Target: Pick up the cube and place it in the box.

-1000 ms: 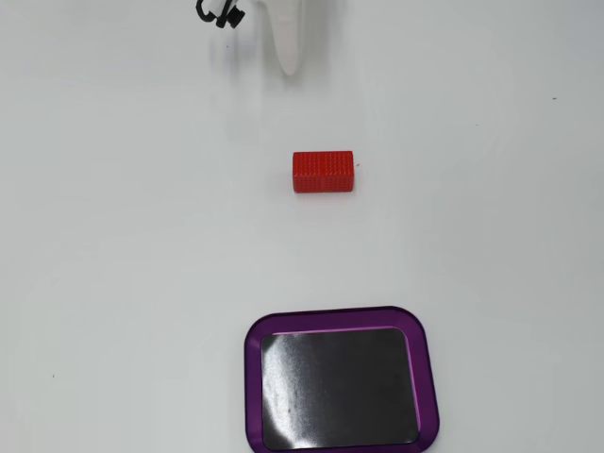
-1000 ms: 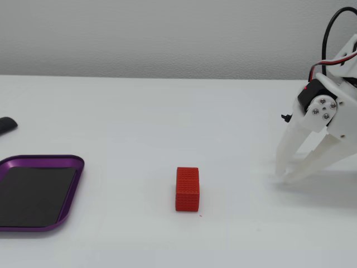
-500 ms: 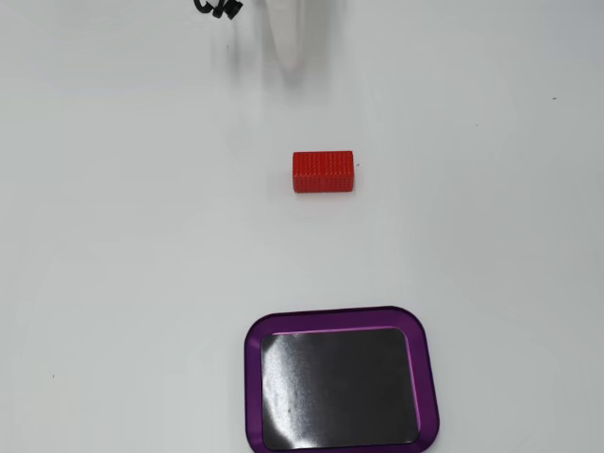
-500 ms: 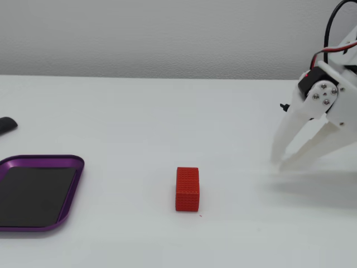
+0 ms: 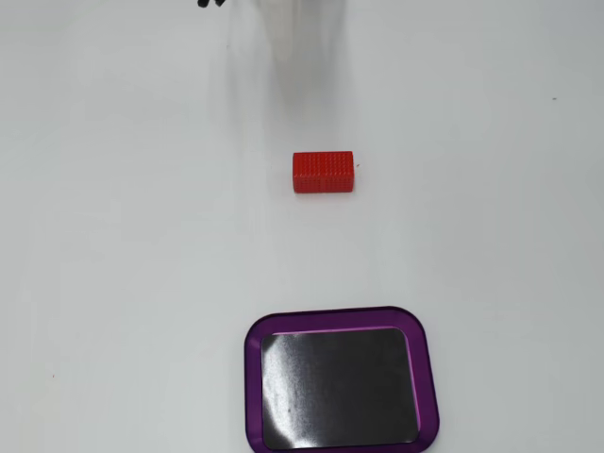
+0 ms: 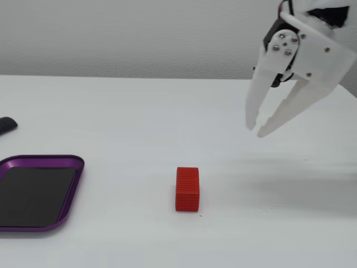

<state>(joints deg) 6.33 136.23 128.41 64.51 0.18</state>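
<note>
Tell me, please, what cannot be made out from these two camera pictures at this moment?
- Gripper: in the fixed view from above it is only a pale blur at the top edge, so the jaw gap is unreadable there.
- Arm: cut off by the top and right edges of the side fixed view.
- Tray: cropped by the left edge there.
- Dark object at the left edge: cropped, unidentifiable.
- Block: its far side is hidden.

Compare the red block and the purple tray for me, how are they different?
The cube is bright red with a dotted grid texture; the box has a glossy purple rim and a shiny black floor. The cube is much smaller than the box. The cube stands as a solid block, while the box is shallow and flat. Both rest on the white table, apart from each other and untouched.
</note>
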